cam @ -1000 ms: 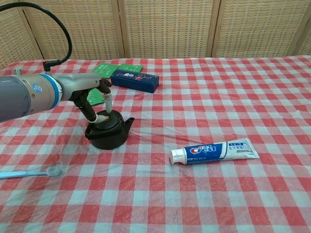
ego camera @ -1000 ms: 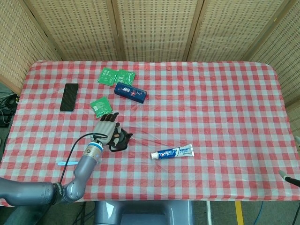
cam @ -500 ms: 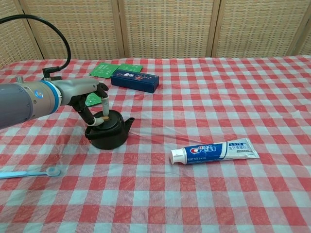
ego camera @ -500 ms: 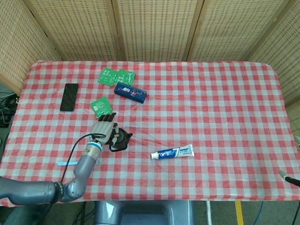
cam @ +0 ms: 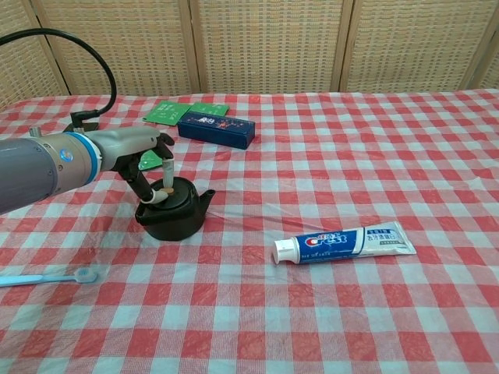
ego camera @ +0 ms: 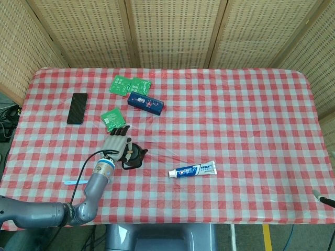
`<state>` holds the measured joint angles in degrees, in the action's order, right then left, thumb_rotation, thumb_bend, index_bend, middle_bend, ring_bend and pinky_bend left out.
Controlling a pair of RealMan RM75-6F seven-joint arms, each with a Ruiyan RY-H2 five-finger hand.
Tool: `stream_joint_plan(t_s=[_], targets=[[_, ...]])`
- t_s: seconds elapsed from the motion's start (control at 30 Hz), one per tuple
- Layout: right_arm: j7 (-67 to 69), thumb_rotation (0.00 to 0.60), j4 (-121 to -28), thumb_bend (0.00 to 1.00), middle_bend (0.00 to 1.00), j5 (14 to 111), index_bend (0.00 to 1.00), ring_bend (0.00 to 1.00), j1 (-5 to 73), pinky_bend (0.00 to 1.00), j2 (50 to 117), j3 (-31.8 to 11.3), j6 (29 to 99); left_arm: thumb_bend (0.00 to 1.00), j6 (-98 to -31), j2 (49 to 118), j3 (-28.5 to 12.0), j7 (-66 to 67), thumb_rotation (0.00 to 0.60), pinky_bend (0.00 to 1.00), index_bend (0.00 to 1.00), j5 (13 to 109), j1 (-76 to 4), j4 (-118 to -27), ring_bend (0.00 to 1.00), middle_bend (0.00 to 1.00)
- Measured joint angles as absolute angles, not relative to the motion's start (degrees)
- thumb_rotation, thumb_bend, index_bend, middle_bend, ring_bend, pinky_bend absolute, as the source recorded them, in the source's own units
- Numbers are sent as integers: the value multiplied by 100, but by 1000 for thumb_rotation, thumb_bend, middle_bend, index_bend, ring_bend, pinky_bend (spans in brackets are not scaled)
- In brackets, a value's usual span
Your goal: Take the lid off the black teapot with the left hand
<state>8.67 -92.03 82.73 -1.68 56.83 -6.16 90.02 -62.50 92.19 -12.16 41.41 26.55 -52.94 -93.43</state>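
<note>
The black teapot [cam: 175, 220] stands on the checked cloth left of centre, spout to the right, and also shows in the head view [ego camera: 136, 159]. Its lid [cam: 182, 196] sits on the pot. My left hand [cam: 140, 153] reaches in from the left over the pot [ego camera: 116, 144]. Its thumb and a finger pinch the knob on top of the lid, and the knob itself shows between them. Of my right hand, only a fingertip [ego camera: 319, 195] shows at the lower right edge of the head view.
A toothpaste tube [cam: 343, 241] lies right of the teapot. A blue toothbrush [cam: 47, 276] lies at the front left. Behind the pot are a dark blue box [cam: 216, 128], green packets [cam: 187, 111] and a black phone [ego camera: 77, 108].
The left hand's thumb and finger have drawn in and lowered onto the lid's knob. The teapot and lid have stayed in place.
</note>
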Motion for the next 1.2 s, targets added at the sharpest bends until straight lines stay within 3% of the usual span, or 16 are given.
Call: stream_joint_plan(t_s=[0.53, 1.03, 1.1, 1.2], targets=[[786, 600, -9235, 0, 0, 8332, 76, 0, -159, 0, 5707, -579, 8984, 361, -6450, 8431, -1502, 3506, 600, 0, 676, 3123, -5022, -10071, 0, 0], [577, 600, -9254, 0, 0, 8311, 76, 0, -112, 0, 5792, -563, 8899, 359, -5242, 8538, -1224, 2496, 600, 0, 624, 3103, -4716, -8403, 0, 0], [559, 600, -9252, 0, 0, 8303, 76, 0, -103, 0, 5800, -564, 8882, 332, -5085, 8668, -1180, 2362, 600, 0, 557, 3174, -4697, -8168, 0, 0], [532, 600, -9248, 0, 0, 8283, 76, 0, -87, 0, 5815, -567, 8851, 153, -4928, 8812, -1139, 2226, 600, 0, 215, 3271, -4687, -7961, 0, 0]])
